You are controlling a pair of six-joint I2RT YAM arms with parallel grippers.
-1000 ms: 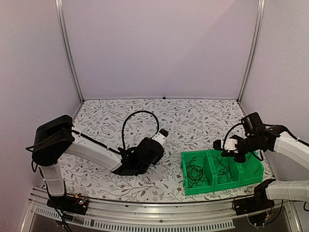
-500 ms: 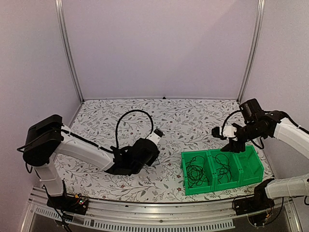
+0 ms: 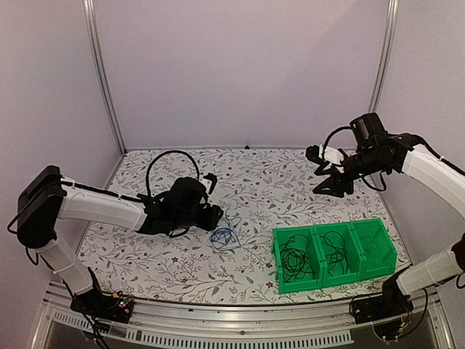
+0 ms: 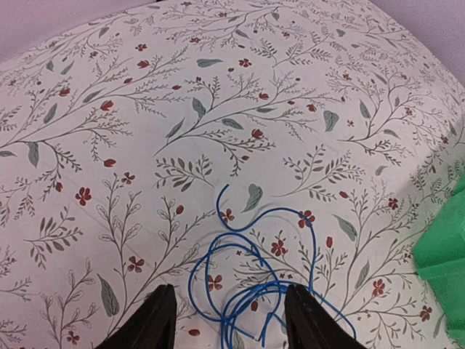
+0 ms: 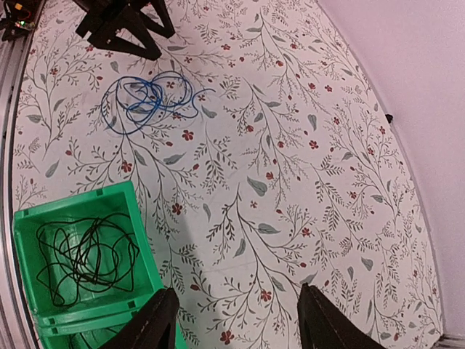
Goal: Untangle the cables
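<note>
Left claw [image 3: 213, 196]: its two black fingers [image 4: 156, 320] are spread wide and grip nothing. The arm reaches in low from the left edge.
Blue cable [image 3: 224, 236]: a loose bundle of overlapping loops, lying flat on the tabletop [image 3: 276, 182]. In the left wrist view the blue cable [image 4: 254, 283] sits between the left claw's [image 4: 232, 323] two fingertips and just ahead of them, with one free end curling away from the claw. Whether a fingertip touches it cannot be told.
Right claw [image 3: 320, 171]: spread wide and holding nothing, raised well above the table at the far right. From its own camera the right claw [image 5: 236, 323] looks down on bare printed surface.
Green bins [image 3: 320, 285]: a row of three joined compartments, below the right claw and nearer the front edge, well apart from the left claw.
Black cables [image 3: 294, 263]: one tangled coil fills the compartment nearest the left claw, and a thinner strand [image 3: 336, 251] lies in the middle one.
Right wrist view: the blue cable [image 5: 145, 102] lies far from this claw, and the coil [image 5: 83, 254] in its bin [image 5: 73, 200] is closer, off to one side.
</note>
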